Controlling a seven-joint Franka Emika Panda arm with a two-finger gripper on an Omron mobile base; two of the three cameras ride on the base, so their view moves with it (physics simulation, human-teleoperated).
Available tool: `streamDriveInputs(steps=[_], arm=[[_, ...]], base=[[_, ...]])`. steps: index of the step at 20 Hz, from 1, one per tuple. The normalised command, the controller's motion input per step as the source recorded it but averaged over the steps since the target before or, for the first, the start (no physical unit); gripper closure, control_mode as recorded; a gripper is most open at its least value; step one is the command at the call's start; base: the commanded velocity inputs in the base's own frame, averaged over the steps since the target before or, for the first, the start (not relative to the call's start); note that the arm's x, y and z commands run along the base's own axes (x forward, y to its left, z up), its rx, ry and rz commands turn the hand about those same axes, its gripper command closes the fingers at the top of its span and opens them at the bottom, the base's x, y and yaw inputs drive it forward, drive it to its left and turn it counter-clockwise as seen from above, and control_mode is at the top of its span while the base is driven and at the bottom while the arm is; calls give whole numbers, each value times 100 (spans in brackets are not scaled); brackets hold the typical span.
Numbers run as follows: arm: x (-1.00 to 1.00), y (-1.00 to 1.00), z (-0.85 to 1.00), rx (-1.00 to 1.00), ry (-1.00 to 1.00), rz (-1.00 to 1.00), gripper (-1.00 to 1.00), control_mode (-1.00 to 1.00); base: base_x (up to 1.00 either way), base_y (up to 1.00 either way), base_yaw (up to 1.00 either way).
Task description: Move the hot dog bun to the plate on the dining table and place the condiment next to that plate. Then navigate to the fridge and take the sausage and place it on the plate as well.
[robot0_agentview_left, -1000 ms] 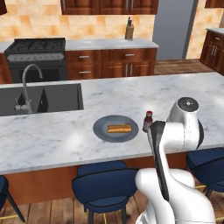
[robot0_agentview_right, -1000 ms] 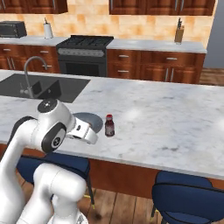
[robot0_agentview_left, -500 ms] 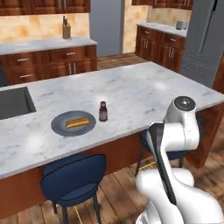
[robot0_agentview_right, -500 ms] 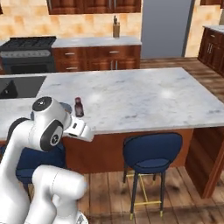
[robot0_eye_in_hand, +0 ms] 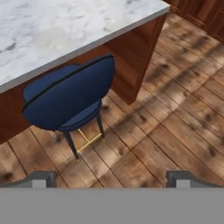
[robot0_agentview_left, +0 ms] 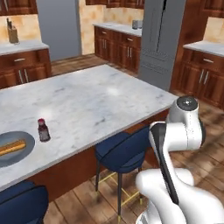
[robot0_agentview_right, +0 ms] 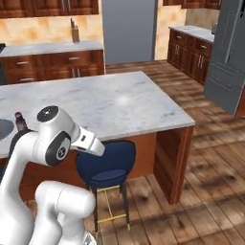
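Left base view: hot dog bun [robot0_agentview_left: 12,147] on plate [robot0_agentview_left: 22,154], condiment [robot0_agentview_left: 43,130] beside at 2 o'clock, on counter [robot0_agentview_left: 100,100]. Fridge [robot0_agentview_left: 162,39] beyond. Pincer [robot0_eye_in_hand: 112,178] wide, empty, above stool [robot0_eye_in_hand: 65,100].

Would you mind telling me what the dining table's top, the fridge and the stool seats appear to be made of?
The dining table top looks like polished marble: white with grey veining and a soft glare spot; its base looks like reddish wood. The fridge looks like brushed grey metal, flat and even in tone. The stool seat looks like dark blue padding, perhaps vinyl or fabric, on thin dark legs with a brass-coloured footrest.
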Motion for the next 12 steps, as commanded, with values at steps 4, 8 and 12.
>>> streamDriveInputs(steps=[4,8,12], arm=[[0,0,0,0,0,0,-100,100],[0,0,0,0,0,0,-100,100],[0,0,0,0,0,0,-100,100]], base=[[63,-100,-14],[63,-100,-5],[76,-100,0]])
